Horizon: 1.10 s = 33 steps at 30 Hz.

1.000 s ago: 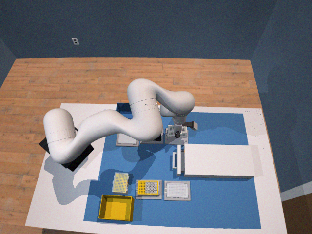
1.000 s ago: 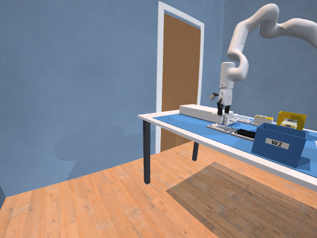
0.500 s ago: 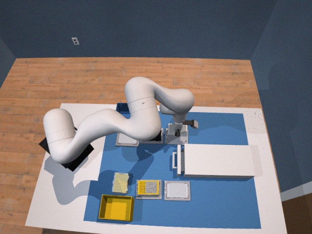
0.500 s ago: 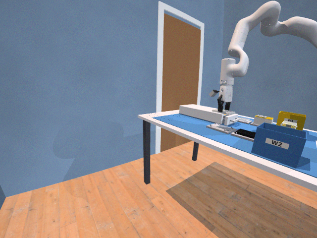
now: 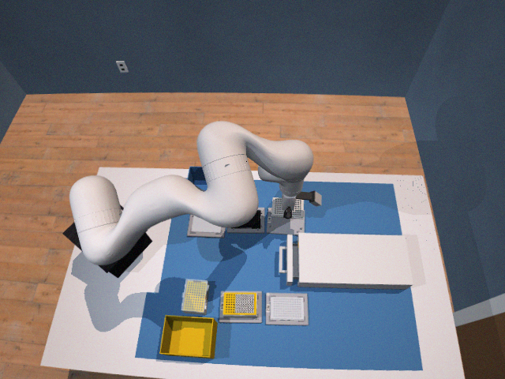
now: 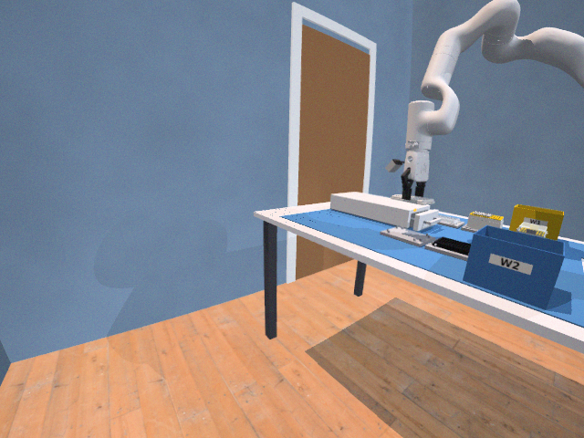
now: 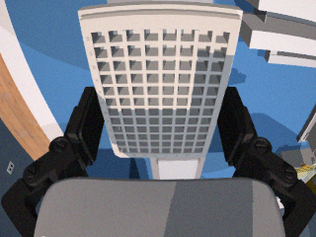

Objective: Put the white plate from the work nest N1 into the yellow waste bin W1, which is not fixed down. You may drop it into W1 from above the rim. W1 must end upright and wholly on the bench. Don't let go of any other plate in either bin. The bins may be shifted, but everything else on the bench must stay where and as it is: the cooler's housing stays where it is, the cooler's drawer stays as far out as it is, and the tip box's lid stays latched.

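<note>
Jaws pinch the white plate level, its long axis running between the fingers.

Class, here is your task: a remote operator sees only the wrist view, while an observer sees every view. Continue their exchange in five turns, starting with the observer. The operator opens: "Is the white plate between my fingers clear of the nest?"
Observer: Yes. The exterior view shows a gap between the white plate and the nest below.
Operator: Is W1 upright?
Observer: Yes, the top view shows it standing with its open side up.
Operator: Anything near it?
Observer: A yellow-gridded box stands close by, on the cooler's side of the bin.
</note>
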Each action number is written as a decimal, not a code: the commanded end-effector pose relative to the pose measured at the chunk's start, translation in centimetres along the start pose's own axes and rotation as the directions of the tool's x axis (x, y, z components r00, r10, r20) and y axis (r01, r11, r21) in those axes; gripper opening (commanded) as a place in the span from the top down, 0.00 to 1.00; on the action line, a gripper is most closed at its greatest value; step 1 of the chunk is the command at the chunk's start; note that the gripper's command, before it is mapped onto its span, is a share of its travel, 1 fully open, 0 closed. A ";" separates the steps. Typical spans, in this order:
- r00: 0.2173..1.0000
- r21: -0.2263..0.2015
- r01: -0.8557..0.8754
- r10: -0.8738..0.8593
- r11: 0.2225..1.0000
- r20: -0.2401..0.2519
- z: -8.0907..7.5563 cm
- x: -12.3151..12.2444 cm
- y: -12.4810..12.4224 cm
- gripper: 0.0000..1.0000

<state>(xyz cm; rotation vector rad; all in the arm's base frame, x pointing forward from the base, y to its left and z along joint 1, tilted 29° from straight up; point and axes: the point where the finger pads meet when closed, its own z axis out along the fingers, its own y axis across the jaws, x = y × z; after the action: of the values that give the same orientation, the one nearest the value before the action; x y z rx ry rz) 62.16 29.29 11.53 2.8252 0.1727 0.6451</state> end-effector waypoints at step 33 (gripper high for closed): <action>0.999 0.001 0.044 -0.044 0.999 -0.001 -0.7 -2.6 4.3 1.00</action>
<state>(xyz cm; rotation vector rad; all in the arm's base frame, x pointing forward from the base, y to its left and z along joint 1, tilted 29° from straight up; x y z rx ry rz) 60.19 25.83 12.07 2.8133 0.2347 0.6311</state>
